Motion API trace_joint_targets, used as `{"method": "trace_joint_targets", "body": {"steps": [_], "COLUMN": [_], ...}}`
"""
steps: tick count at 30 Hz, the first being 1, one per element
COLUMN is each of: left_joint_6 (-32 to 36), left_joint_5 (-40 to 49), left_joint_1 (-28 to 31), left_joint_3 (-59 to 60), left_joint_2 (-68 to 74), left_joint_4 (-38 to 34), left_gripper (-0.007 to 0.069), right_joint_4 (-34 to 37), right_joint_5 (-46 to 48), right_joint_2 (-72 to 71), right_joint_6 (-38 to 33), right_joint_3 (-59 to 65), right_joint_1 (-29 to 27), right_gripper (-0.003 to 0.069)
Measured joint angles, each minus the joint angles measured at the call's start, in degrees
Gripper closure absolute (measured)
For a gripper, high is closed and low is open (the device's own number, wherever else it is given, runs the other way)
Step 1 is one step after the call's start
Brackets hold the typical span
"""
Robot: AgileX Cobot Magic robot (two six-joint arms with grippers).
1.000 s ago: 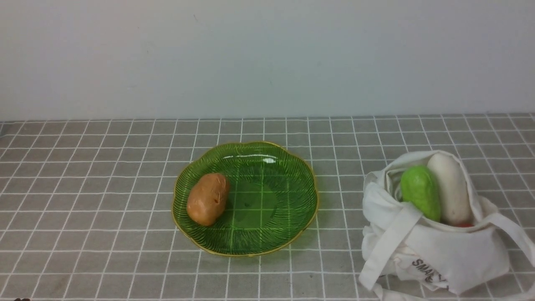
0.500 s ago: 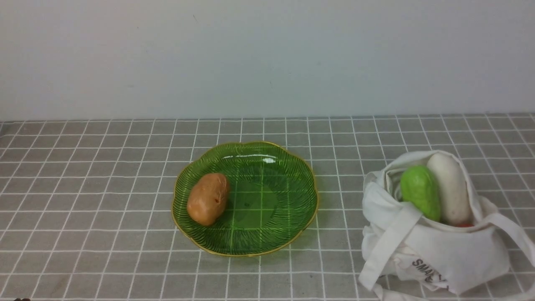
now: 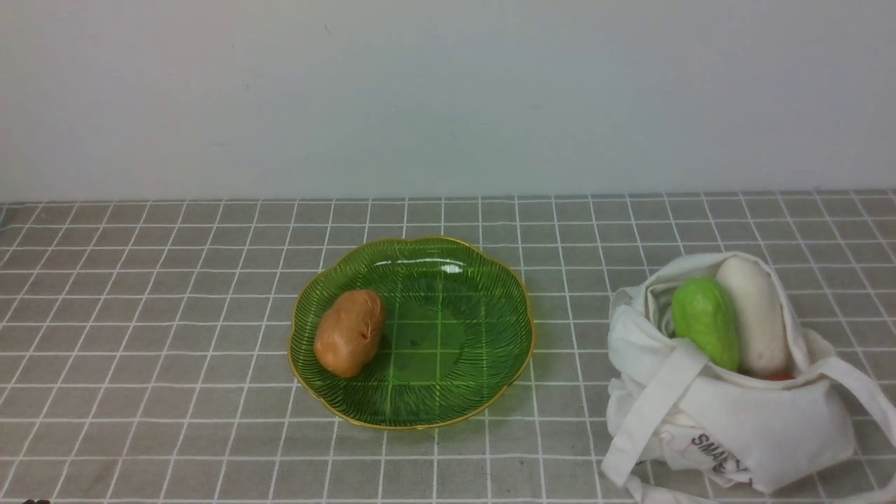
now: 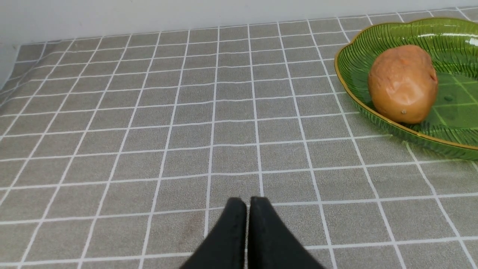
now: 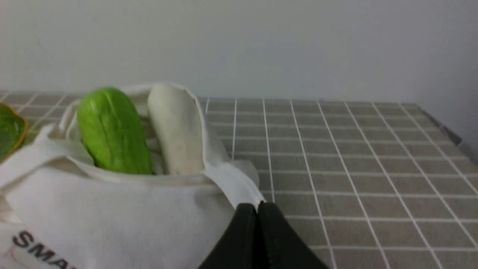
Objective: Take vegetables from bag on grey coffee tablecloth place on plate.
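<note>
— Well, one down: potato [image 3: 348, 334] already lying on the plate [image 3: 490, 280], left of its middle. Green gourd [image 3: 705, 322] and white radish [image 3: 752, 315] side by side, touching, propped in the open mouth of the bag [image 3: 742, 427], off to the right on the tablecloth [image 3: 140, 315].

— And the grippers?

— Left gripper [image 4: 248, 203] closed tight, fingertips pressed together, holding nothing, low over bare cloth well apart from the plate. Right gripper [image 5: 257, 209] likewise closed and empty, in the air, well short of the bag's near wall.

— Handling?

— Probably light and firm, both smooth-skinned and rounded, so likely to slip. Best taken across the middle of the gourd, above the bag's lip, jaws spread wide first.

— In the way?

— Soft cloth slumped around both pieces, a wide strap [image 3: 654, 413] draped across the front below the gourd; could snag or lift with the grab. Radish tight against the gourd, little room for a finger between. Something small and red [image 3: 778, 376] barely showing under the radish; too hidden to name.
</note>
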Motion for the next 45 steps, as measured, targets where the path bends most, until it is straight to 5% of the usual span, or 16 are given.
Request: {"method": "trace_joint_targets", "body": {"steps": [45], "left_joint_6": [0.0], "left_joint_5": [0.0], "left_joint_1": [0.0], "left_joint_3": [0.0], "left_joint_2": [0.0], "left_joint_4": [0.0], "left_gripper": [0.0629], "right_joint_4": [1.29], "right_joint_5": [1.19], "right_joint_2": [0.06], "right_joint_6": [0.01], "right_joint_3": [0.23], "right_joint_1": [1.5], "right_gripper": [0.0673]}}
